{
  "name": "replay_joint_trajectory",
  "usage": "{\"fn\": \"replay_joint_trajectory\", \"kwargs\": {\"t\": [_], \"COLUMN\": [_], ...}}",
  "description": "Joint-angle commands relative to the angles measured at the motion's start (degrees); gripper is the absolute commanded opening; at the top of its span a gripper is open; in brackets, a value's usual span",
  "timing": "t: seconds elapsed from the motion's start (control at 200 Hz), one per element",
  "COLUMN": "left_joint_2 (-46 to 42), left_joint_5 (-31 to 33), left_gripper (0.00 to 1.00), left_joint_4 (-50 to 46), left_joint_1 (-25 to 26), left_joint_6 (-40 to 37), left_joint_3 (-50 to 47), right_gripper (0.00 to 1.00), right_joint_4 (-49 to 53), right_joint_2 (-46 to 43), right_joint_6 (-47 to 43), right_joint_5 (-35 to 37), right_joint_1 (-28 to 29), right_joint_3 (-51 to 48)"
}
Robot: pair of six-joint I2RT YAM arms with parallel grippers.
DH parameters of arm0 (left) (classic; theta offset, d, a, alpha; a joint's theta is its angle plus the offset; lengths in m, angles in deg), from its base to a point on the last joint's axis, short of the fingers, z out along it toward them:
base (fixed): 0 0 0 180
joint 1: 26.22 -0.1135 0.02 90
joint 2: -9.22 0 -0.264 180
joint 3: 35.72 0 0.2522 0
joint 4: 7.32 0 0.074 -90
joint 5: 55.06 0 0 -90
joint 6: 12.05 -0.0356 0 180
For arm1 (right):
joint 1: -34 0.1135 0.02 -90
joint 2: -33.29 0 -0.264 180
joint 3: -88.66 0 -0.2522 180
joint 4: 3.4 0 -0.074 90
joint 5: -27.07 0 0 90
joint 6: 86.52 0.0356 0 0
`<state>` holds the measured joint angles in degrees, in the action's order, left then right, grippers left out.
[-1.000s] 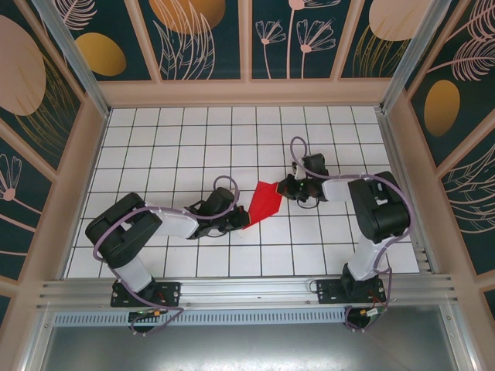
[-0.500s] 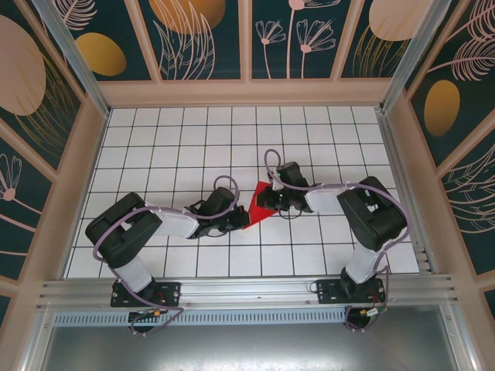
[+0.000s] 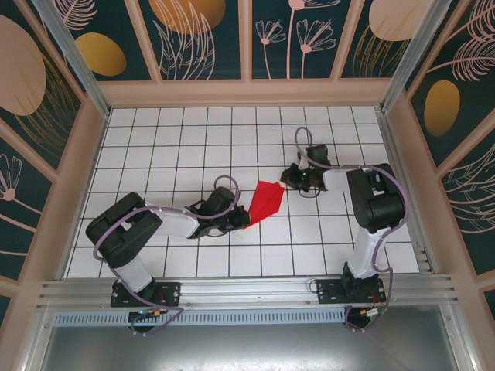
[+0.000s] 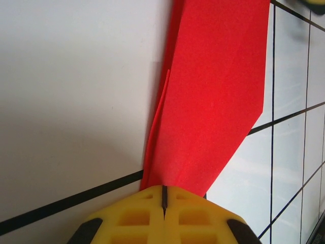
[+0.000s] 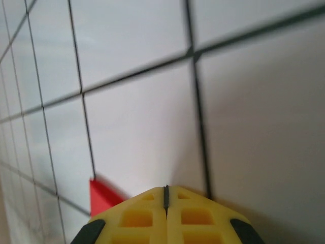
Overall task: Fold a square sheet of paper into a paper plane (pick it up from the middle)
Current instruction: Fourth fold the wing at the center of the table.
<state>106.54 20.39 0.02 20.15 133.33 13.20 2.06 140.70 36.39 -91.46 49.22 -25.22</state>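
One white table (image 3: 155, 139) with a black grid carries everything, and coloured walls stand around it. Two arms are fixed at its near edge. The left arm (image 3: 147, 228) lies low and reaches toward the middle, and the right arm (image 3: 371, 205) bends inward from the right side.

The red paper (image 3: 265, 200) lies near the middle of the table, between the two claws. It is folded into a narrow shape with one wide end far from the bases and one thin end near them. In the left wrist view, a crease runs along its left edge and layers show there.

The left claw (image 3: 244, 222) is closed, its yellow fingers (image 4: 137, 218) meeting in a thin line. Their tips are at the thin near end of the paper, which spreads away from them across the tiles. I cannot tell if the paper is pinched between them or only pressed under them.

The right claw (image 3: 287, 180) is closed too and holds nothing. It is low over the table, just beside the far right corner of the paper. In the right wrist view this red corner shows to the left of the fingertips, on a white tile.
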Motion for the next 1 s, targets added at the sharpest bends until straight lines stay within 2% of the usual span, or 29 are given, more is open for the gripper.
{"fn": "replay_joint_trajectory", "kwargs": {"t": [0.0,0.145,0.27,0.355,0.49,0.641,0.751,0.996], "left_joint_2": [1.3,-0.7,-3.5,-5.9,-9.0,-12.1,-13.2,-12.2], "left_joint_5": [-0.6,-1.4,-0.8,0.8,6.4,10.9,12.4,6.7], "left_gripper": [0.00,0.00,0.22,0.37,0.57,0.77,0.87,0.88], "left_joint_4": [-7.9,-7.7,-7.7,-8.6,-11.7,-11.9,-12.0,-7.4], "left_joint_1": [0.2,0.2,0.2,0.1,-0.6,-2.4,-3.2,-3.5], "left_joint_6": [-2.4,-3.4,-4.3,-5.5,-6.8,-5.8,-5.8,-5.1], "left_joint_3": [-0.1,3.5,7.2,9.2,10.5,8.9,8.2,7.7], "right_gripper": [0.03,0.06,0.24,0.39,0.49,0.51,0.52,0.51], "right_joint_4": [3.4,3.9,1.9,-1.1,-4.8,-6.9,-6.9,-4.3], "right_joint_2": [-4.1,-11.8,-17.7,-21.3,-24.5,-22.7,-20.8,-16.2], "right_joint_6": [-1.2,1.2,6.7,12.0,18.2,21.7,23.1,24.0], "right_joint_5": [5.2,4.0,3.0,3.1,4.6,5.0,5.7,6.8], "right_joint_1": [0.1,2.2,5.1,6.1,7.6,9.9,11.2,12.6], "right_joint_3": [0.5,-4.3,-10.3,-14.6,-18.9,-19.2,-18.0,-14.5]}}
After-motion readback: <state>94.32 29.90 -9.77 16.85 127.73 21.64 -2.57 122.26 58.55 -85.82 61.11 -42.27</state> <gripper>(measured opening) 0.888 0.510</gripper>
